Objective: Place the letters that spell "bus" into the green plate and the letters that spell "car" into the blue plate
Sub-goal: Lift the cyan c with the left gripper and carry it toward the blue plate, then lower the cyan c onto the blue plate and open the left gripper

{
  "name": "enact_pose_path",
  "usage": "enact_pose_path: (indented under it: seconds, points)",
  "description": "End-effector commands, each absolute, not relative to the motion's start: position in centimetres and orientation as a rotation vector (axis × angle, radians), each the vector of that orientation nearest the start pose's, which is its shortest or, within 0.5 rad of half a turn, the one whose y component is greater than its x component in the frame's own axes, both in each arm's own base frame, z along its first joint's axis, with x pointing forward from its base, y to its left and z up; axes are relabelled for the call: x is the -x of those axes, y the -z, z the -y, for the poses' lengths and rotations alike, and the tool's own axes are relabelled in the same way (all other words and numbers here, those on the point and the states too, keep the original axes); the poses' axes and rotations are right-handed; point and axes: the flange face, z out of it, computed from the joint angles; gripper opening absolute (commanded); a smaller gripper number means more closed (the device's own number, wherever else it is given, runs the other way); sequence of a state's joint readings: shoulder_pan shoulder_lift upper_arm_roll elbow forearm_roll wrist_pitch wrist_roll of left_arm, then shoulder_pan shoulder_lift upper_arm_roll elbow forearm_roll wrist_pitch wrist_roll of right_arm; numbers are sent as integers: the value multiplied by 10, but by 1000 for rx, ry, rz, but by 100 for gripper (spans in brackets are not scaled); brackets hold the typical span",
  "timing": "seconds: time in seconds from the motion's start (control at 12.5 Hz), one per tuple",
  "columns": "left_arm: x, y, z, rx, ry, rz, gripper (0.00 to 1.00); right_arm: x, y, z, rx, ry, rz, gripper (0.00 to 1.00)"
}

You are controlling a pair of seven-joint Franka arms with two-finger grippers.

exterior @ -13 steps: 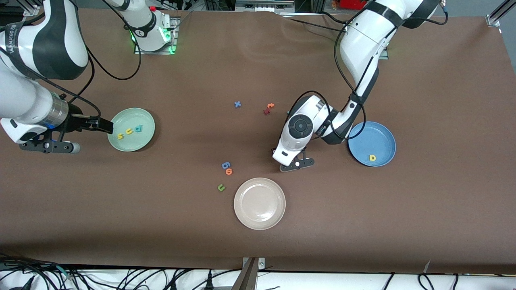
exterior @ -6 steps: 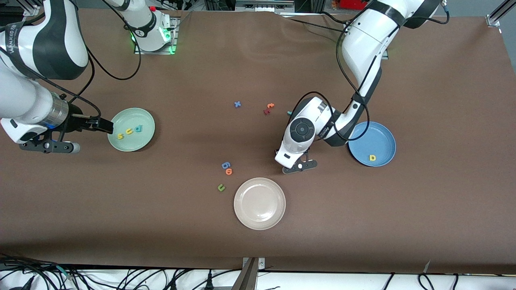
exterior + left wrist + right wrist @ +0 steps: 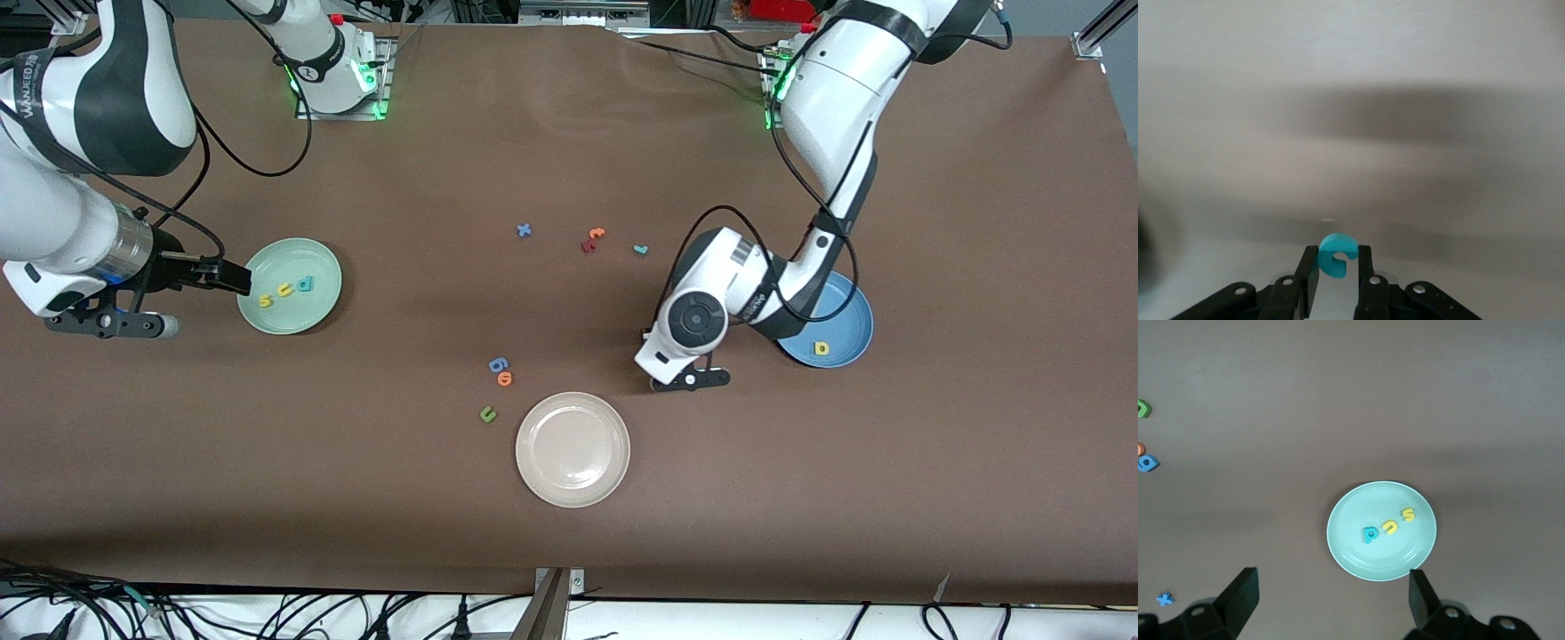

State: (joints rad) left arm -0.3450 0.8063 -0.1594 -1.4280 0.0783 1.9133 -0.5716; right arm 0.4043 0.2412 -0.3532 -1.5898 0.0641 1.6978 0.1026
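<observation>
The teal "c" [image 3: 1333, 261] is pinched between the fingers of my left gripper [image 3: 1338, 251], which is shut on it. In the front view that hand hangs over the bare table just beside the blue plate [image 3: 845, 307], and its fingers are hidden under the wrist. A yellow "a" [image 3: 821, 348] lies in the blue plate. The small teal "r" [image 3: 640, 250] lies on the table. The green plate [image 3: 302, 317] holds the yellow "s" [image 3: 265, 300], yellow "u" [image 3: 284, 289] and teal "b" [image 3: 305, 284]. My right gripper [image 3: 228, 277] waits open over the table at that plate's edge.
A cream-white plate [image 3: 573, 480] sits nearest the front camera. Olive "u" [image 3: 487, 413] and blue and orange round letters [image 3: 501, 371] lie beside it. A blue "x" [image 3: 524, 230] and orange and dark red letters [image 3: 593, 238] lie near the teal "r".
My left arm has carried the teal "c" toward the blue plate, uncovering the teal "r" on the table. The right arm has not moved.
</observation>
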Motion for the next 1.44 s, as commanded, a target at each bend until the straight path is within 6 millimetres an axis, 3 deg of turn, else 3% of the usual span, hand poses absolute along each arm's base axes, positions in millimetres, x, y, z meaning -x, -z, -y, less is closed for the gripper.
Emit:
enact_pose_path:
  seconds: [0.0,0.24,0.48,0.8,0.96,1.04,1.12,1.36]
  points:
    - [-634,-218,258,2966,-490,-85,25,-616,-495,-60,3172,-175,-69,99]
    - [-640,-226,207,2909,-613,-263,25,-615,-494,-58,3172,-180,-72,99]
    - [-641,-235,169,2863,-712,-405,25,-615,-495,-57,3172,-180,-74,99]
    - [-636,-226,139,2714,-811,-575,25,-616,-495,-56,3172,-175,-77,99]
    - [-634,-213,132,2639,-831,-619,32,-616,-495,-53,3172,-175,-84,100]
    - [-631,-207,132,2606,-837,-637,76,-617,-494,-50,3172,-177,-91,99]
    - [-628,-205,136,2583,-848,-647,100,-617,-494,-50,3171,-177,-92,99]
    - [-626,-216,161,2659,-833,-615,100,-617,-494,-49,3172,-175,-94,99]
